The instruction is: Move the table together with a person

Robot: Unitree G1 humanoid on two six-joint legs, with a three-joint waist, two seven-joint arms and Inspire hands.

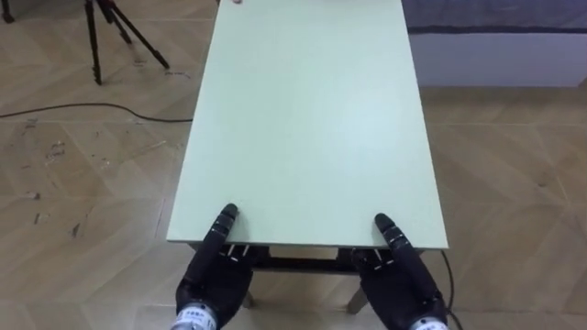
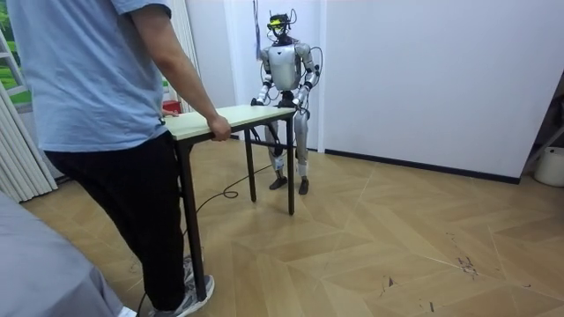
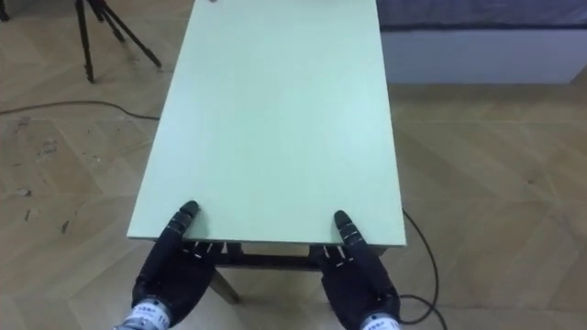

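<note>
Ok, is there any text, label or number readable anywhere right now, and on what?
No text can be read.
White tag at the back of the left hand: marks too blurred to read.
White tag at the back of the right hand: also too blurred.
Table: plain top, no print.

The pale green table (image 1: 303, 119) stands on parquet floor (image 1: 83, 183). Left robot hand (image 1: 215, 280) and right robot hand (image 1: 404, 284) clasp its near edge, thumbs on top.

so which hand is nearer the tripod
Left. The left hand is at the near left corner of the table, the side where the tripod stands; the right hand is at the near right corner, farther away.
</note>
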